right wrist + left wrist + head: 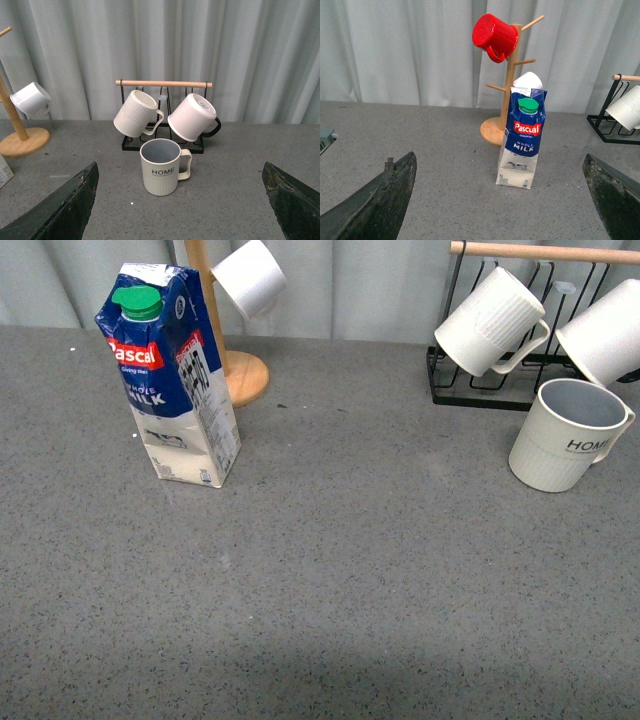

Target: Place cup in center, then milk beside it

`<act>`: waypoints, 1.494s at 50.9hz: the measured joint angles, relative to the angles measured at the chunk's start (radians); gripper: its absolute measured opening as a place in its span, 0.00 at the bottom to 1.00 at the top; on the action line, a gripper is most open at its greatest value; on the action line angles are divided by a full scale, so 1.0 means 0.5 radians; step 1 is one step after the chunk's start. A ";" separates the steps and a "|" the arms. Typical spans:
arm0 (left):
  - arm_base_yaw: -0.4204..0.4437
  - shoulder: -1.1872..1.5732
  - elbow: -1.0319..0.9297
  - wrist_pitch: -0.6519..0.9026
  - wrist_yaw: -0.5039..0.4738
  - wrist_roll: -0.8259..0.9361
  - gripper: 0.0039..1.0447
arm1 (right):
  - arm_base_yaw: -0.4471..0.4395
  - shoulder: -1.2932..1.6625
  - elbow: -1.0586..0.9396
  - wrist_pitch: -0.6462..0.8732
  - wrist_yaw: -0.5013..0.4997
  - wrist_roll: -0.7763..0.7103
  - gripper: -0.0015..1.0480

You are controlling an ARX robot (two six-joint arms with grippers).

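The cup (565, 435), an off-white ribbed mug lettered "HOME" with a grey inside, stands upright at the right of the grey table, in front of a black rack. In the right wrist view it (161, 173) stands ahead of my open right gripper (180, 220), well apart from the fingers. The milk (172, 375), a tall blue-and-white "Pascual" carton with a green cap, stands upright at the left. In the left wrist view it (522, 142) stands ahead of my open left gripper (500, 220), which holds nothing. Neither arm shows in the front view.
A black wire rack (480, 380) with a wooden bar holds two white mugs (490, 320) at the back right. A wooden mug tree (235, 370) behind the milk carries a small white cup (250, 278) and a red mug (494, 36). A curtain hangs behind.
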 joint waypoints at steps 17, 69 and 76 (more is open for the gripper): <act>0.000 0.000 0.000 0.000 0.000 0.001 0.94 | 0.000 0.000 0.000 0.000 0.000 0.000 0.91; 0.000 0.000 0.000 0.000 0.000 0.001 0.94 | 0.000 0.000 0.000 0.000 0.000 0.000 0.91; 0.000 0.000 0.000 0.000 0.000 0.001 0.94 | 0.000 0.000 0.000 0.000 0.000 0.000 0.91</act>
